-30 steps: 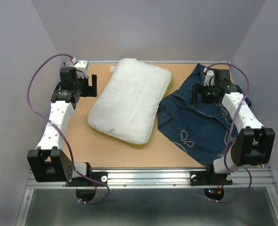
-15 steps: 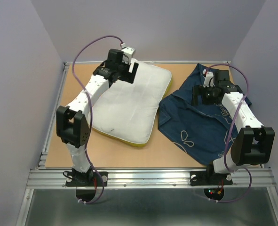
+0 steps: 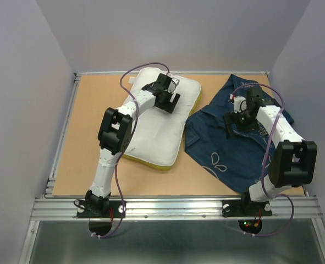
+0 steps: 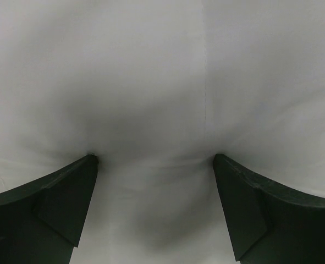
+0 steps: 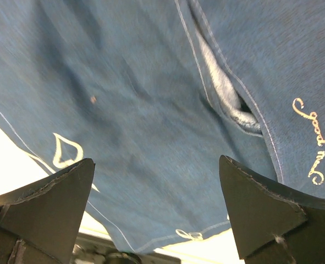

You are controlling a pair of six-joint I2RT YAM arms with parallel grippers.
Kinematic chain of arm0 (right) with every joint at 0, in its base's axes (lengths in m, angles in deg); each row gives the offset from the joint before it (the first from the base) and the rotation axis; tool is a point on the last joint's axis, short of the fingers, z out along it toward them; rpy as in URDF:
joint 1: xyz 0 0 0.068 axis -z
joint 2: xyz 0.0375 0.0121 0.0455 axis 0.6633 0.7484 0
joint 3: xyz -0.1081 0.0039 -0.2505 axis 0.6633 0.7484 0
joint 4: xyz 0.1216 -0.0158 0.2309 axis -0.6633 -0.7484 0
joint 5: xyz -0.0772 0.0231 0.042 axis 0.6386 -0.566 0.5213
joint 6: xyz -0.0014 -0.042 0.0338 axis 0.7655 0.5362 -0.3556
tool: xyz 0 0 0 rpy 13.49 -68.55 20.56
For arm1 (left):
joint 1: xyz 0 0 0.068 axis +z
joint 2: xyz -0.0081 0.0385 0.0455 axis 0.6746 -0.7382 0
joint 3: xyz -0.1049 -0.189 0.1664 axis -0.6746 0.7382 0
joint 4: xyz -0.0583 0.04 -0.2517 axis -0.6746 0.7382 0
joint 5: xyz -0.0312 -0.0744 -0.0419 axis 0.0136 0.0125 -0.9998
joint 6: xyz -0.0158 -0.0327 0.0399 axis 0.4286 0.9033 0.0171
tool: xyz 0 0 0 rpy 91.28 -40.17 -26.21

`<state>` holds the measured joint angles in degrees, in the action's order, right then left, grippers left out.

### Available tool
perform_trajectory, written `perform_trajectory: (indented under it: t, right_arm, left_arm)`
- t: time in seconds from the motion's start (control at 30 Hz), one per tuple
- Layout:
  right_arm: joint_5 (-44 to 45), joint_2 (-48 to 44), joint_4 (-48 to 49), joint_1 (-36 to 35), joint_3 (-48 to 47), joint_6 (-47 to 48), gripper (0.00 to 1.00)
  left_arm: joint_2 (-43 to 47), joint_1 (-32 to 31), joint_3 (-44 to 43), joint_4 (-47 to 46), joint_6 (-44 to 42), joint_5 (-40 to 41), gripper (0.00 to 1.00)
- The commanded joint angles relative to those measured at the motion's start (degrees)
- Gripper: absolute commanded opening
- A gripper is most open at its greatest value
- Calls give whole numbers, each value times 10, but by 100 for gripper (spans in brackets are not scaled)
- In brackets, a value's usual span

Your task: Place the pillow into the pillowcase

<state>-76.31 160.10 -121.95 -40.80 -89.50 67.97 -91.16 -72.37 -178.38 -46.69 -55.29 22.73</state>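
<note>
**A:** How far along is this?

**B:** Barely begun, I'd say. The large, soft white rectangular pillow (image 3: 151, 124) with the yellow band along its edge lies bare on the tan wooden bench (image 3: 85, 137), in the middle, running from the far edge toward the near one. None of it is inside anything.

**A:** And the case?

**B:** The dark navy cloth pillowcase (image 3: 222, 148) with thin white line drawings and script lies rumpled over the right side of the bench, from the far right corner down toward the near edge. Its left border sits just beside the pillow; whether they touch I cannot tell.

**A:** Are the arms holding anything?

**B:** No. The left claw (image 3: 171, 100) is spread wide over the far part of the pillow. From its wrist view both tips seem to rest on the white fabric, with nothing pinched between them. The right claw (image 3: 235, 119) is also spread wide, hanging over the far part of the pillowcase and gripping nothing.

**A:** Is the mouth of the case open?

**B:** Not that I can see. The right wrist view shows a hemmed slit (image 5: 228, 99) with paler cloth inside. That may be the opening, but I cannot be sure.

**A:** So what is left?

**B:** Everything, by my reading: take hold of the pillow, find and lift the mouth of the case, feed the pillow in, then pull the cloth over it.
</note>
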Motion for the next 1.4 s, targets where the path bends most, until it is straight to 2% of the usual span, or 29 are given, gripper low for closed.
perform_trajectory:
  t: [0.0,0.03,0.2,0.23,0.3,0.4,0.47,0.5,0.53,0.73,0.87,0.93,1.0,1.1,1.17,1.2,1.33,1.37]
  right_arm:
    - [24,16,-39,-6,-8,61,100]
    - [30,23,-41,-7,-8,64,100]
    - [20,60,-54,-40,1,92,100]
    - [17,69,-54,-47,8,95,97]
    - [12,96,-51,-72,25,104,93]
    - [-7,140,-43,-101,35,103,81]
    - [-30,165,-35,-116,28,97,78]
    - [-40,175,-34,-122,21,88,76]
    - [-50,202,-31,-125,5,81,72]
    - [-146,290,-9,-170,-86,14,70]
    - [-214,364,5,-191,-214,-57,70]
    - [-252,375,4,-191,-247,-71,70]
    - [-268,369,1,-191,-262,-80,71]
    - [-287,309,-3,-190,-241,-71,76]
    - [-275,243,-3,-189,-227,-67,80]
    - [-262,224,-1,-189,-219,-66,83]
    - [-153,162,13,-188,-212,-72,83]
    - [-91,155,23,-186,-211,-73,83]
  left_arm:
    - [-36,6,-26,43,-1,10,99]
    - [-36,8,-6,43,-16,6,97]
    - [-21,31,23,74,-67,-82,40]
    - [-13,41,38,77,-73,-82,0]
    - [12,53,48,90,-111,-90,0]
    - [54,82,76,109,-180,-109,0]
    - [85,106,93,135,-219,-124,0]
    - [94,111,98,145,-264,-133,0]
    - [104,119,111,153,-283,-133,0]
    - [171,171,170,176,-404,-121,0]
    - [219,191,225,165,-454,-143,0]
    - [241,191,265,156,-478,-155,0]
    - [270,191,286,153,-505,-175,0]
    - [298,191,305,165,-534,-201,0]
    - [315,191,299,173,-534,-212,4]
    - [319,191,291,182,-536,-230,8]
    - [314,191,223,216,-501,-269,17]
    - [313,191,219,217,-494,-273,20]
